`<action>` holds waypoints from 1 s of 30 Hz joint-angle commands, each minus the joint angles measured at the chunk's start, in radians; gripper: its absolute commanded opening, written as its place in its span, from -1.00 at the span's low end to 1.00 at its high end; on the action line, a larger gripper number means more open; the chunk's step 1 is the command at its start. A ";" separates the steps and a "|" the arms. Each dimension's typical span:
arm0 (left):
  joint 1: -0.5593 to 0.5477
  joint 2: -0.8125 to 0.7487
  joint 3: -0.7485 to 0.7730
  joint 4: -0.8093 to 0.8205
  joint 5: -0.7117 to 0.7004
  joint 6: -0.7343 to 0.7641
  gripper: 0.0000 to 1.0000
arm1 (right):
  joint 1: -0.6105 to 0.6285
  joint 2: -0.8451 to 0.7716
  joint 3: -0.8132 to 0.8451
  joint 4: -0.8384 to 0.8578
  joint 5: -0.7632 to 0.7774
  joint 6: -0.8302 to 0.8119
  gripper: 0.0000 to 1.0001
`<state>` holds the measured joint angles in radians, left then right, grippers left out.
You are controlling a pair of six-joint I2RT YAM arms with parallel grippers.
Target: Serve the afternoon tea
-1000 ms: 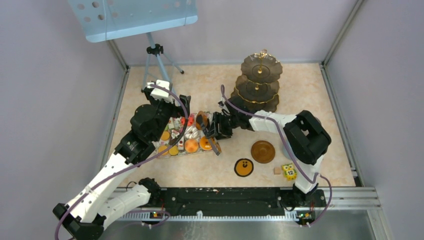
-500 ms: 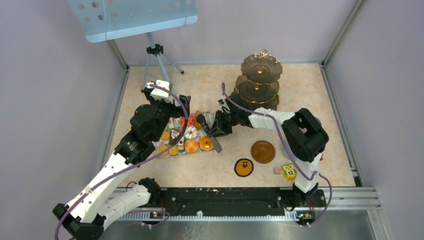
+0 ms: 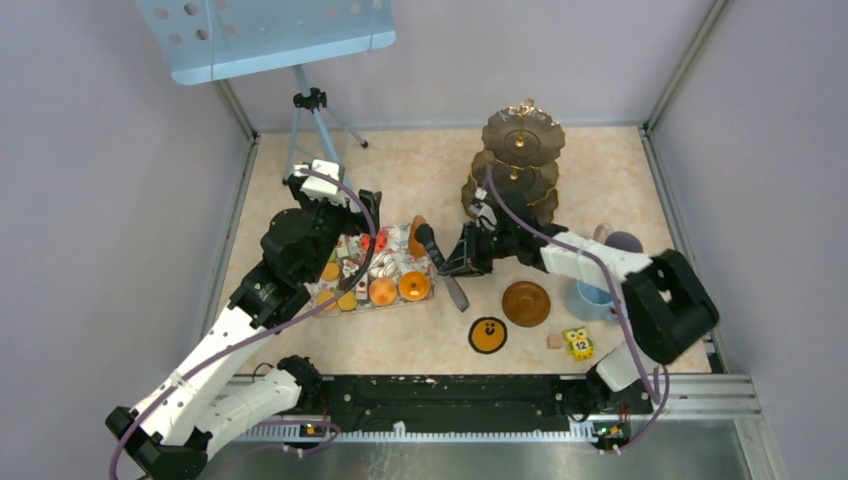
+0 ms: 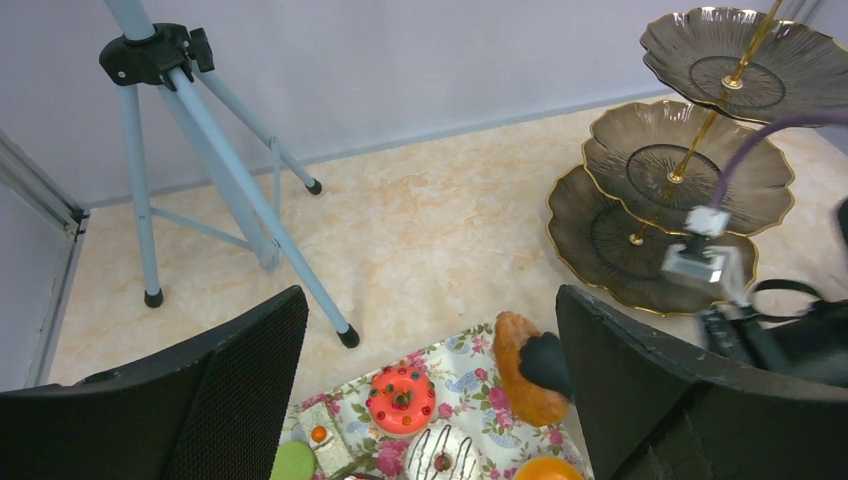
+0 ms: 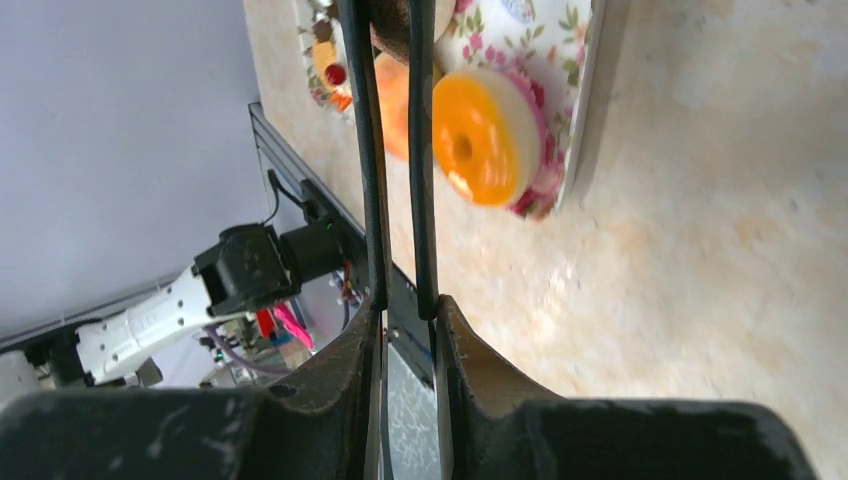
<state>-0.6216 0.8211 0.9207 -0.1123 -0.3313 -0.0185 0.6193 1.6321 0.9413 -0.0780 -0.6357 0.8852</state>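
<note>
The right gripper was found at the far right corner of the flowered tray, its jaws drawn almost together on a pair of dark tongs, their far end at a brown pastry; whether that pastry was lifted off the tray could not be told; the left gripper was held over the tray's far edge, jaws spread wide with nothing between them.

Right of the tray, beyond the right arm, one three-tier stand was noted, the arm and its cable lying across its lowest tier; further right were counted one brown saucer, one light blue cup and one grey mug, the last two partly hidden by the arm; nearer the bases lay one orange round, one small cube and one owl block.

Behind the tray one tripod was standing, open floor lying between its legs and the stand; walls were seen on three sides.

Pastries on the tray were crowded and partly covered by the left arm; no sure count was obtained.
</note>
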 commanded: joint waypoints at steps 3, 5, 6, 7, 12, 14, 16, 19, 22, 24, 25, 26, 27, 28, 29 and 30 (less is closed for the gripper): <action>0.003 0.014 -0.012 0.048 -0.009 0.011 0.97 | -0.111 -0.362 -0.130 -0.199 0.052 -0.117 -0.76; 0.003 0.019 -0.012 0.049 -0.006 0.011 0.97 | -0.158 -0.465 -0.159 -0.314 0.078 -0.166 -0.76; 0.005 0.022 -0.012 0.050 -0.005 0.011 0.97 | -0.183 -0.511 -0.165 -0.364 0.084 -0.189 -0.76; 0.004 0.025 -0.013 0.049 -0.005 0.011 0.97 | -0.220 -0.563 -0.165 -0.438 0.098 -0.216 -0.76; 0.004 0.038 -0.014 0.051 -0.004 0.011 0.98 | -0.379 -0.668 -0.099 -0.605 0.117 -0.329 -0.75; 0.004 0.046 -0.013 0.052 -0.005 0.011 0.98 | -0.447 -0.656 -0.074 -0.632 0.091 -0.353 -0.78; 0.006 0.053 -0.010 0.048 -0.003 0.011 0.98 | -0.505 -0.641 -0.057 -0.633 0.047 -0.364 -0.81; 0.006 0.042 -0.006 0.041 0.006 0.004 0.97 | -0.567 -0.634 -0.036 -0.629 0.007 -0.383 -0.83; 0.006 0.019 -0.020 0.058 0.014 0.003 0.98 | -0.651 -0.628 -0.023 -0.633 -0.046 -0.396 -0.83; 0.006 0.028 -0.021 0.063 0.012 0.003 0.97 | -0.700 -0.623 -0.017 -0.624 -0.109 -0.394 -0.83; 0.006 0.038 -0.014 0.057 0.014 0.002 0.97 | -0.710 -0.625 -0.018 -0.617 -0.134 -0.389 -0.83; 0.006 0.044 -0.007 0.048 0.019 -0.002 0.97 | -0.712 -0.631 -0.014 -0.620 -0.142 -0.389 -0.83; 0.006 0.048 -0.004 0.043 0.022 -0.004 0.98 | -0.713 -0.632 -0.007 -0.638 -0.142 -0.396 -0.83; 0.005 0.045 -0.005 0.045 0.025 -0.006 0.97 | -0.714 -0.635 0.001 -0.659 -0.140 -0.405 -0.83; 0.006 0.040 -0.010 0.049 0.026 -0.007 0.98 | -0.716 -0.638 0.007 -0.670 -0.137 -0.411 -0.83; 0.006 0.036 -0.013 0.054 0.029 -0.007 0.97 | -0.718 -0.642 0.011 -0.670 -0.134 -0.410 -0.82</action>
<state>-0.6197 0.8661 0.9092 -0.1066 -0.3225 -0.0200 -0.0898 1.0088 0.8806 -0.7269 -0.7078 0.5064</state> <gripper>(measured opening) 0.987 0.186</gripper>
